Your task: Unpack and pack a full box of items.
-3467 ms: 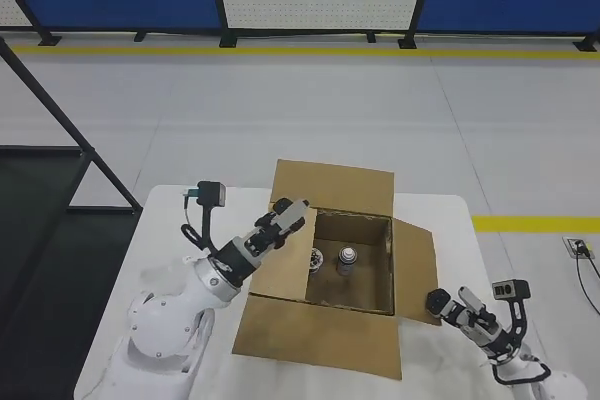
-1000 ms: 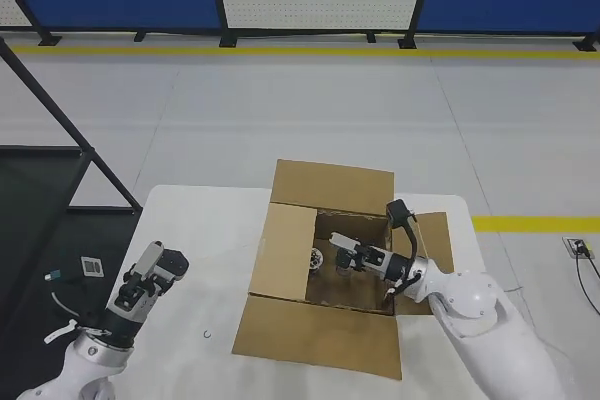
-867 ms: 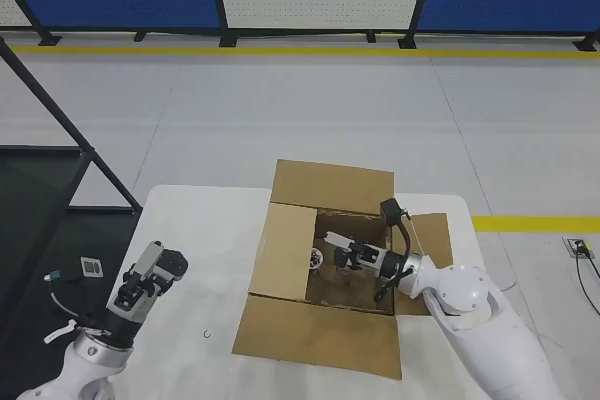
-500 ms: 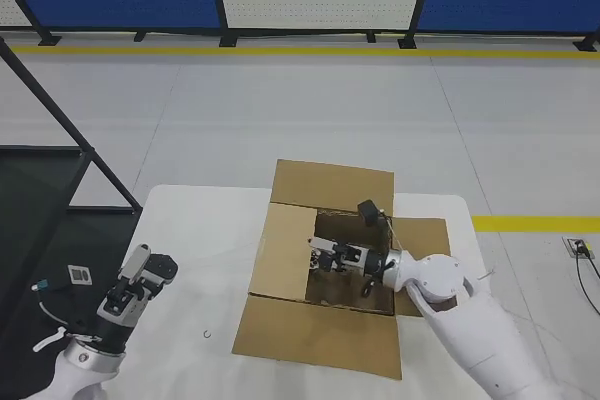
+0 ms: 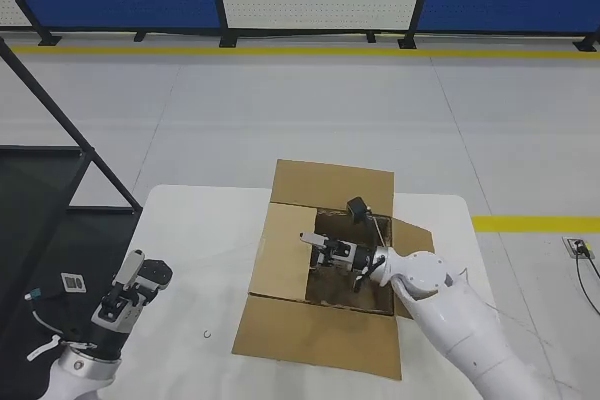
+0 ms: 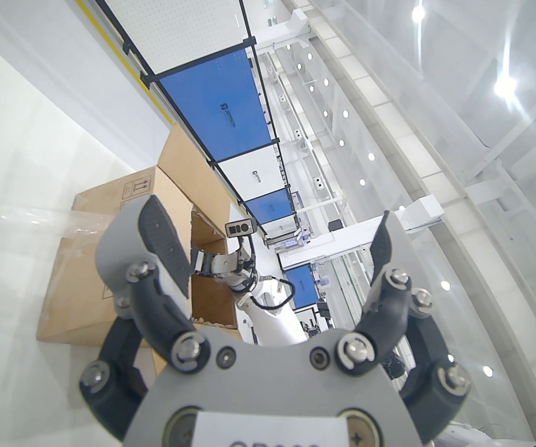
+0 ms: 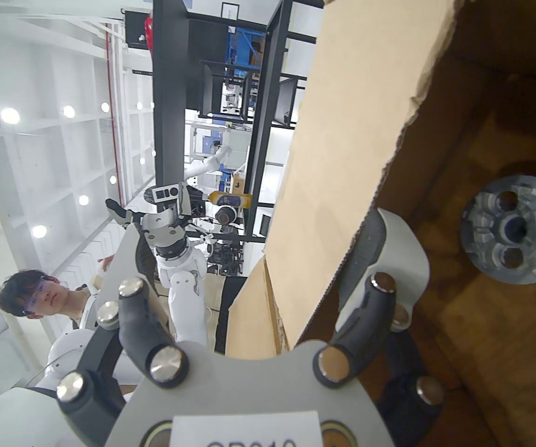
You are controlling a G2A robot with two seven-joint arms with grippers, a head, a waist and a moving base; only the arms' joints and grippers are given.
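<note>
**Flap between the fingers, not the item**

Your right gripper [image 5: 312,247] is at the left side flap [image 7: 356,95] of the box [image 5: 332,185]. Its fingers [image 7: 389,244] are spread wide, one on each side of the cardboard edge, and are not closed on it. That looks like a straddle to push the flap outward and clear the opening, though you may simply be too close to the wall. The grey round-topped item [image 7: 512,230] stands on the box floor, apart from the inner finger. Shift inward before closing, or you will likely grab cardboard. Your left gripper [image 6: 272,225] is open and empty, tilted upward at the left edge of the worktop [image 5: 200,230]. It is well apart from the box, probably parked to leave room.
</note>
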